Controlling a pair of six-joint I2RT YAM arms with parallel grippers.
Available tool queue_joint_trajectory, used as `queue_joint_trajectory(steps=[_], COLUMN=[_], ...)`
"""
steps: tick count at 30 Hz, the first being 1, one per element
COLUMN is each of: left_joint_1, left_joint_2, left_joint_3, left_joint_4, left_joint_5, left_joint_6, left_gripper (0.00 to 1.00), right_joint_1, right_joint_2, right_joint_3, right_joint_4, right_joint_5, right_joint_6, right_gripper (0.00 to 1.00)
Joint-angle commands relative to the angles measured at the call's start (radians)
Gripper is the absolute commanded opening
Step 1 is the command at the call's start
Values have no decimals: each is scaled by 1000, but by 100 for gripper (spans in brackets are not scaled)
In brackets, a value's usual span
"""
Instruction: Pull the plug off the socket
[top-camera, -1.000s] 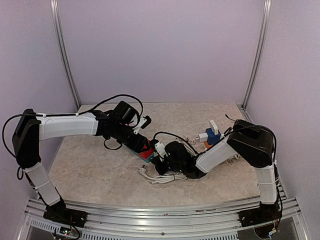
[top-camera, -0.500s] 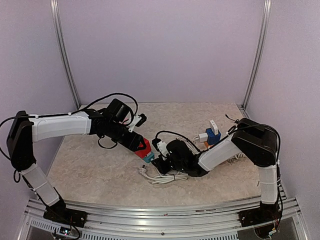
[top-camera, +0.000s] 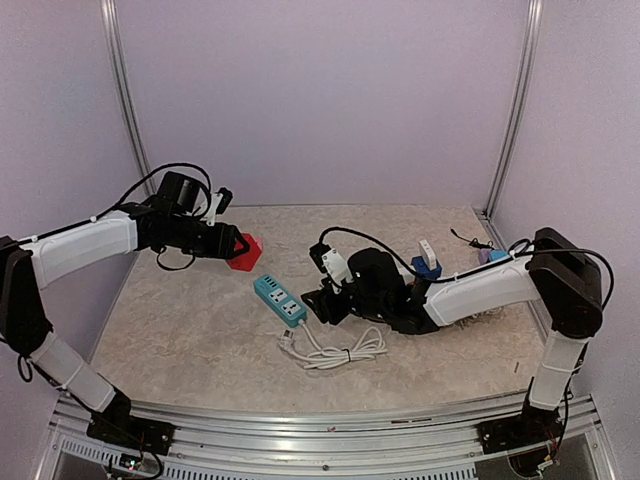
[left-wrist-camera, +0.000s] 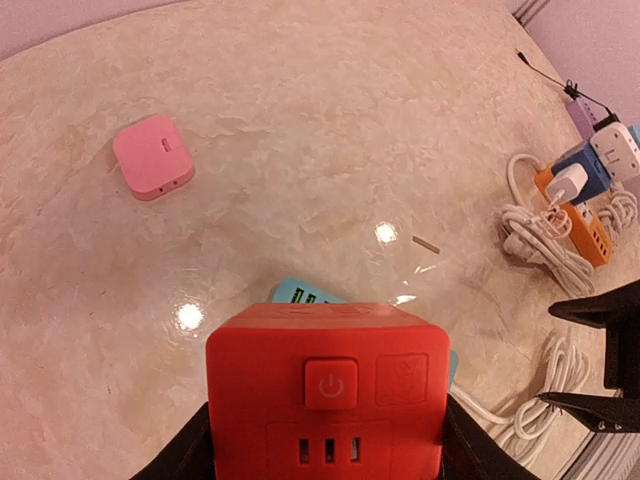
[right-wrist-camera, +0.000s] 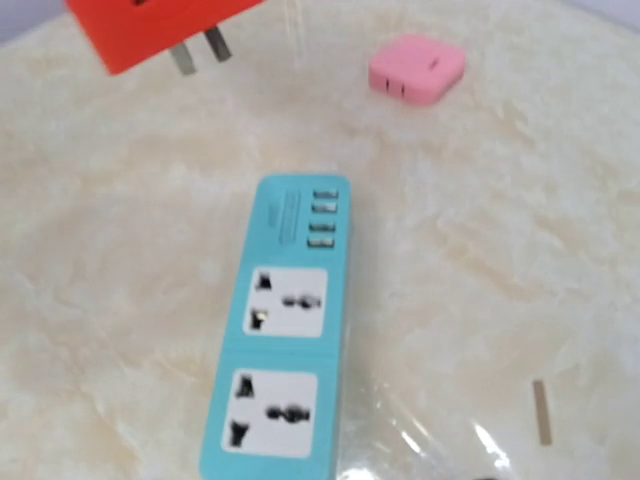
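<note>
The desk (top-camera: 190, 340) has a pale, marbled top. A teal power strip (top-camera: 280, 298) lies flat near its middle, with a coiled white cable (top-camera: 335, 350) just beside it. A pink adapter (left-wrist-camera: 152, 170) lies well apart. A cluster of blue, orange and white adapters (top-camera: 425, 268) sits toward the right edge.

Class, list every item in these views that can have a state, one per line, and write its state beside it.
Red cube-shaped plastic plug: unplugged, held in the air, prongs bare.
Teal plastic power strip: flat on the table, both sockets empty.
Left claw: shut on the red plug.
Right claw: open, holding nothing.
Pink square plastic adapter: loose on the table, unplugged.
White cable: coiled beside the strip.
</note>
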Motion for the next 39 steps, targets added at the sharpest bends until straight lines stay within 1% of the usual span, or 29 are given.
queue_joint_trajectory(steps=[1,4,6,9,12,18,21,25,29,39], left_joint_1=[109,215,284,361,414,458,460,462,466,466], left_joint_2=[-27,-26,-15,25,95,261,331,403,490,616], left_joint_3=[-8,-64,-81,-75,-39,48,73,118,160,230], left_joint_4=[24,120,178,258,316,407,482,512,554,589], left_joint_5=[25,159,217,318,377,487,504,525,578,612], left_joint_6=[-86,-157,-187,-235,-275,-362,-407,-441,-487,-544], left_gripper=[21,21,22,23,24,24,25,26,27,30], right_joint_1=[-6,-6,-6,-6,-6,-7,-8,-8,-8,-8], right_joint_2=[-53,-78,-86,-93,-102,-112,-116,-130,-134,-137], right_joint_3=[-35,-55,-63,-74,-86,-101,-113,-139,-149,-154], right_joint_4=[-53,-52,-54,-61,-61,-64,-62,-47,-47,-49], right_joint_5=[2,-1,-3,-7,-8,-3,-4,-8,-5,-5], right_joint_6=[-11,-8,-6,0,5,9,16,25,26,26], right_gripper=[63,63,63,63,63,63,62,62,62,62])
